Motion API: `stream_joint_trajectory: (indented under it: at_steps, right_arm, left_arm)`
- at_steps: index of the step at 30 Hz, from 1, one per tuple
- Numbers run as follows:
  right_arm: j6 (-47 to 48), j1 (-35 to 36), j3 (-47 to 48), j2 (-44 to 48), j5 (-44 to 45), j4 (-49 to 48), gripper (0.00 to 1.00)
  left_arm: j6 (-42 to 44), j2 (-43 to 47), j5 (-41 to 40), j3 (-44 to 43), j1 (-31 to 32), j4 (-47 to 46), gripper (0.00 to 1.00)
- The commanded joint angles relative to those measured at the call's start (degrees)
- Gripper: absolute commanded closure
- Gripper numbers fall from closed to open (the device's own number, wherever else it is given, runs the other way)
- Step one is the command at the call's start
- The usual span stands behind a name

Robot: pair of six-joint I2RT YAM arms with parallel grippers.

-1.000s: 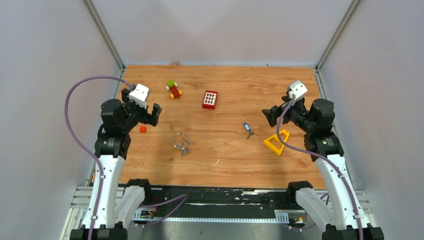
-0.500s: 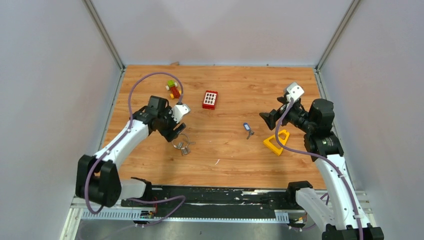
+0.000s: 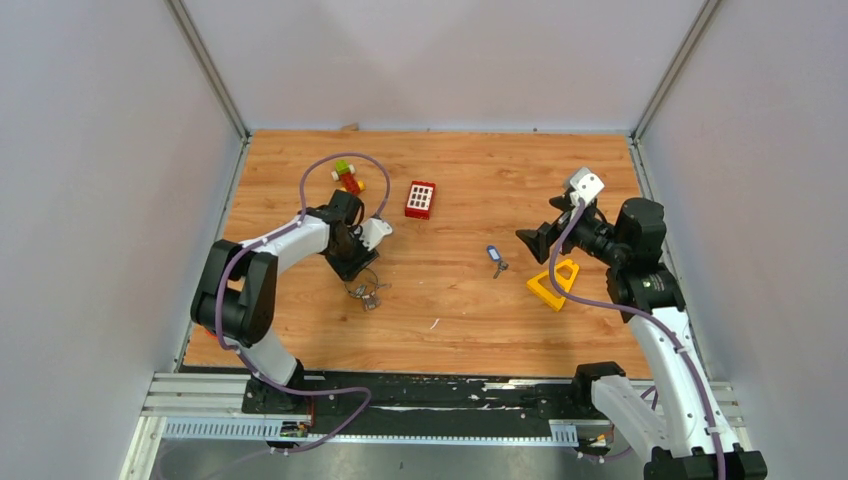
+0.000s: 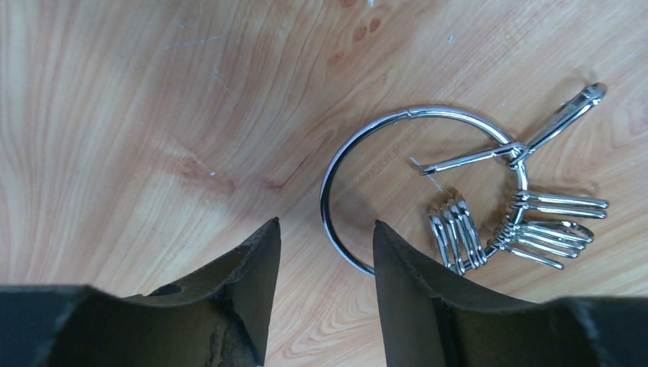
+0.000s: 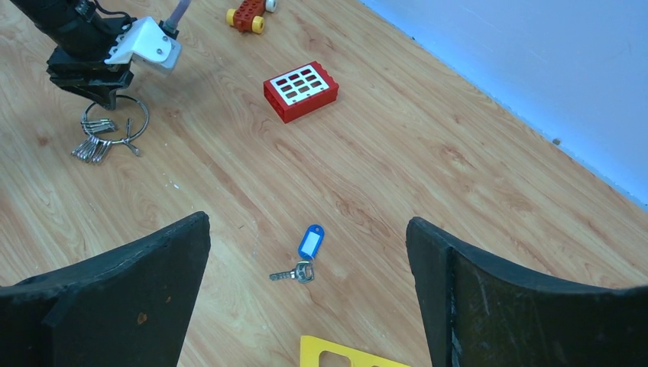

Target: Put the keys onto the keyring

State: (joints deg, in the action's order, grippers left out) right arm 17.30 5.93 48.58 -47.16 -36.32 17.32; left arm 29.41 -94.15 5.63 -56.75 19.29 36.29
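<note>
Wood-grain table (image 3: pixel 450 330) from above: my left gripper (image 3: pixel 352 262) hangs low, left of centre; its wrist view shows jaws part-open, empty, lined up to pinch the keyring (image 4: pixel 324 205); my right gripper (image 5: pixel 307 222), wide open and empty, faces the blue-tagged key (image 5: pixel 307 251).

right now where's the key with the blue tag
In the top view the blue-tagged key lies right of centre, between the red brick and the yellow triangular block, just ahead of the open right gripper.

Tagged key (image 5: pixel 309 243) ctr, red brick (image 5: pixel 301 91), keyring (image 5: pixel 143 125)
</note>
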Motion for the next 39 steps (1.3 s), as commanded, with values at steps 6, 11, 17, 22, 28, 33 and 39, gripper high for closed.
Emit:
stream_joint_trajectory:
  at_steps: [6,11,17,22,28,33,39]
  right_arm:
    - [1.16,0.22,-0.35,-0.17,-1.61,-0.20,0.00]
    - [1.34,0.22,-0.33,-0.13,-1.48,-0.20,0.00]
    - [1.04,0.22,-0.50,-0.14,-2.06,-0.42,0.00]
    - [-0.43,0.30,-0.54,-1.35,-3.40,-1.50,0.00]
    - [-2.46,2.65,1.54,-7.09,-8.73,-3.32,0.00]
    - [-1.65,8.25,4.02,-15.11,-12.88,-5.01,0.00]
    - [1.72,17.95,6.31,-23.06,-15.96,-5.97,0.07]
  left_arm:
    - [-3.24,-2.60,-0.85,-0.98,1.48,-1.08,0.62]
    - [-4.79,-3.98,0.52,-0.75,1.54,-1.05,0.84]
    - [-7.01,-3.73,2.18,-3.50,1.54,-1.27,1.00]
    - [-9.21,-3.01,6.16,-7.36,1.56,-0.92,1.00]
    - [-11.83,-0.03,16.01,-9.10,1.54,-4.36,1.00]
    - [-16.18,4.48,26.48,-7.30,1.54,-10.09,1.00]
    - [-24.40,10.38,35.10,-5.47,1.54,-17.35,1.00]
